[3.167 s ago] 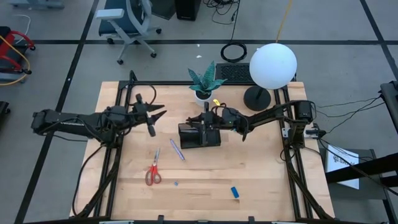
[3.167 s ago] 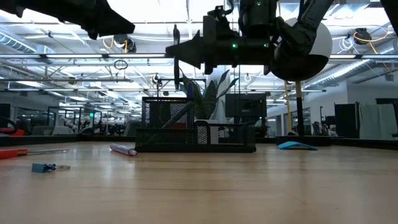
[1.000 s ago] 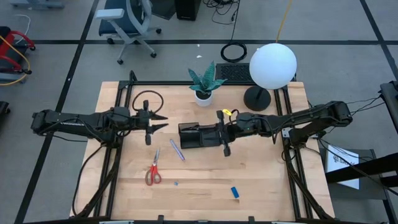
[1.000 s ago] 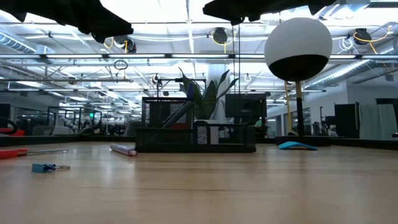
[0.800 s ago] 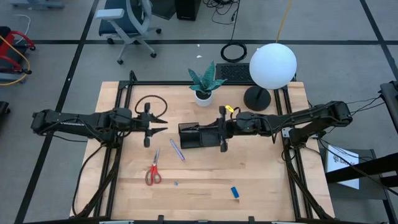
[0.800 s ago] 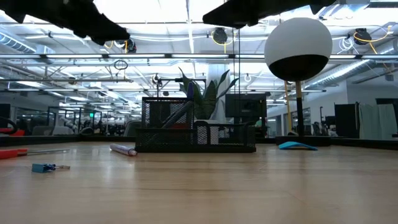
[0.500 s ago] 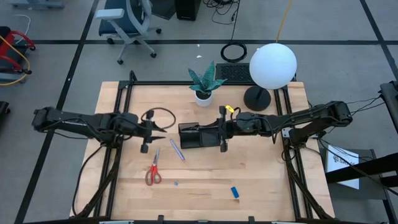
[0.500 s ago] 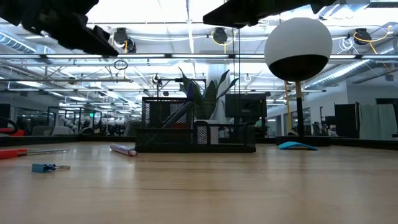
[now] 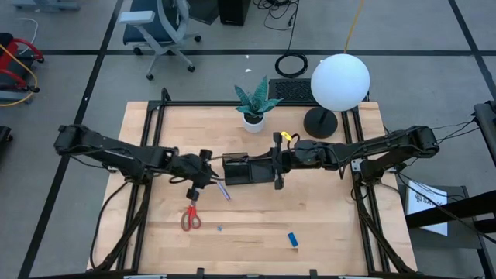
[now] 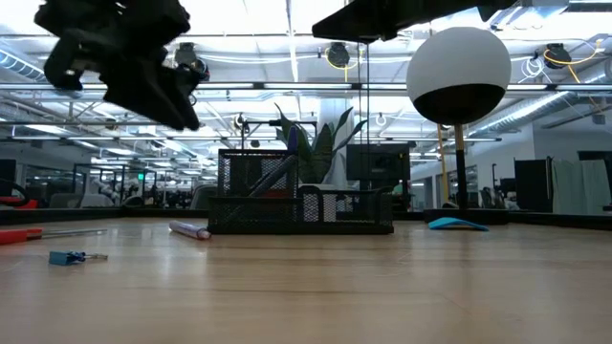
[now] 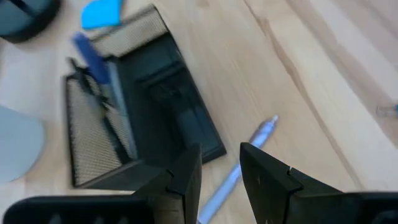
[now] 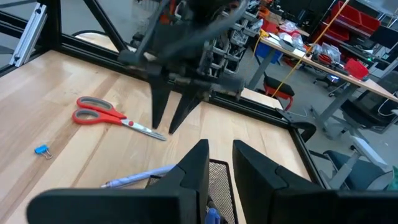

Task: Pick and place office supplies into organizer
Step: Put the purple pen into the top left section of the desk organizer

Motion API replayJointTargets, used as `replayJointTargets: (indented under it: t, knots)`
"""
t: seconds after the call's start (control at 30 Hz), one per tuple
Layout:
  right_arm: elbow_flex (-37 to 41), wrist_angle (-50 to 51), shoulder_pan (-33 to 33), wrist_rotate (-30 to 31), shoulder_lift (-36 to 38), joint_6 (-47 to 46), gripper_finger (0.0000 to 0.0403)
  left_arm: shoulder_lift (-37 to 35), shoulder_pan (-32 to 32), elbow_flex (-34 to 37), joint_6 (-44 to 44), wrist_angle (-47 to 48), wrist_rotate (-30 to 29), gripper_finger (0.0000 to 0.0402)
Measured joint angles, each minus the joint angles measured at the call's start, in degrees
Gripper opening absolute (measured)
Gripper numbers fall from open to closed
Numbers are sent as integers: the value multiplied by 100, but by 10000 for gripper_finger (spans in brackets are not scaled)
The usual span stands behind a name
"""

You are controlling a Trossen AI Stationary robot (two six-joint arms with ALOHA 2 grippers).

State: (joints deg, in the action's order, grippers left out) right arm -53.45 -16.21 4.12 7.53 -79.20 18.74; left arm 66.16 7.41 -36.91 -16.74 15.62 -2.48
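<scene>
Left hand, fingers apart and empty, has swung in over the purple pen lying on the tabletop just beyond its tips beside the organizer, likely next pick; right hand waits, slightly parted, over organizer's far end.

Robotics lab: open hall, ceiling trusses, workbenches, office chair.

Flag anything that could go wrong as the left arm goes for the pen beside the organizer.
The purple pen lies close to the organizer, so the left end effector, fingers open above it, might clip the mesh wall and shove the tray. The right end effector waits at the organizer's other end, so the arms could crowd each other. A round pen could also roll toward the scissors.
</scene>
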Motion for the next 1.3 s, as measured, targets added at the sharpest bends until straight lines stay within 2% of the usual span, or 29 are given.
replayJointTargets:
  t: [0.33,0.57,0.7,0.93,1.1,1.3]
  knots:
    - [0,63,0,-2,0,9,59,1284,172,-763,-421,642,-107,120]
    - [0,161,0,-2,0,2,57,1556,189,-970,-672,1695,-130,120]
    - [0,131,-4,-2,-2,9,57,1587,172,-950,-1003,1926,-273,120]
    - [0,103,-4,-2,-2,0,56,1573,170,-944,-1612,1691,-352,120]
    - [0,105,-4,-2,-2,0,56,1582,162,-944,-1721,1708,-356,120]
    - [0,107,-4,-2,-2,-11,53,1940,162,-944,-1945,1392,-360,120]
